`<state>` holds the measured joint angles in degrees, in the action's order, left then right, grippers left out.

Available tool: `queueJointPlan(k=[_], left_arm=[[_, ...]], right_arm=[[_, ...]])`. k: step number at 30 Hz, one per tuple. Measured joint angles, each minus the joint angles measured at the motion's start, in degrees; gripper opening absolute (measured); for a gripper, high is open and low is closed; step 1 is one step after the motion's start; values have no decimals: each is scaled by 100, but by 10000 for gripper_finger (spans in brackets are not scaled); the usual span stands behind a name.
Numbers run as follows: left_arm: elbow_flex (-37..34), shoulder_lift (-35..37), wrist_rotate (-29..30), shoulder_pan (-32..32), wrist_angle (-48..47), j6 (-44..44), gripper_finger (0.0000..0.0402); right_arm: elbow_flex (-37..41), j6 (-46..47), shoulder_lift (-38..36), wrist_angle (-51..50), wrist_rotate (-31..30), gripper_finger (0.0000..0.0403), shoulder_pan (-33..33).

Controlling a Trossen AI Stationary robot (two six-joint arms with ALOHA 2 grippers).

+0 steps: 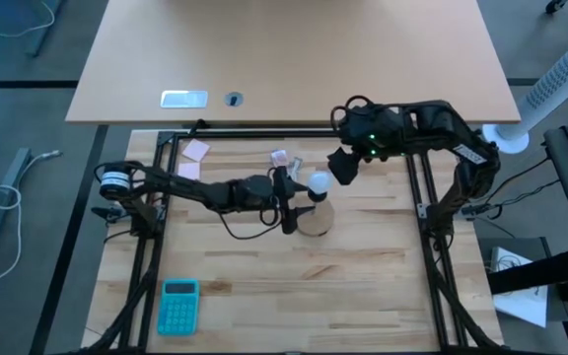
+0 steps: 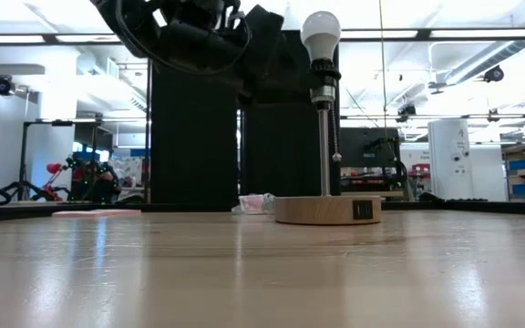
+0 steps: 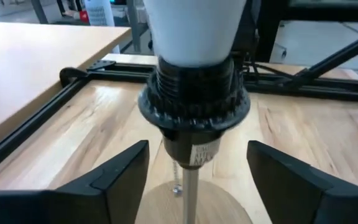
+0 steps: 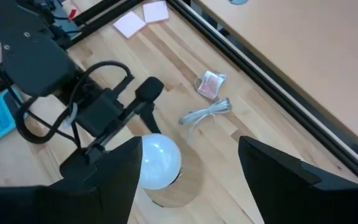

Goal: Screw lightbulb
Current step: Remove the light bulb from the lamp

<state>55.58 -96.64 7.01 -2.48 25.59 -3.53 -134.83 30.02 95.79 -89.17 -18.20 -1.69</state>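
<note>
The pale frosted white lightbulb (image 1: 319,182) sits in the black ribbed socket (image 3: 194,102) atop the round wooden lamp base (image 2: 327,210). The left end effector (image 3: 197,180) stands released around the socket; the right end effector (image 4: 188,171), released, hovers at 1 o'clock. A careless retreat could tip the lamp.

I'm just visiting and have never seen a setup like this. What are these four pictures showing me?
Two robot arms work at a wooden table. One picture looks down from above, one looks level along the tabletop, and two come from cameras on the arms' wrists. A small lamp stands on a round wooden base, and the white lightbulb sits in its black socket. The left end effector is open around the lamp's socket. The right end effector is open above the bulb, gripping nothing. Also there: a blue calculator, pink notes and a crumpled wrapper.
</note>
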Motion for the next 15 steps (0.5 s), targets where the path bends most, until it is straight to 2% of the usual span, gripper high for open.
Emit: queueJointPlan(k=[5,10,15], left_arm=[[-1,182,-4,-4,-843,-46,296],[-1,306,-264,24,-894,-162,297],[-1,310,-372,28,-862,-300,297]], right_arm=[[3,211,0,60,7,264,37],[9,715,0,-78,7,253,3],[14,580,4,-76,9,242,-11]])
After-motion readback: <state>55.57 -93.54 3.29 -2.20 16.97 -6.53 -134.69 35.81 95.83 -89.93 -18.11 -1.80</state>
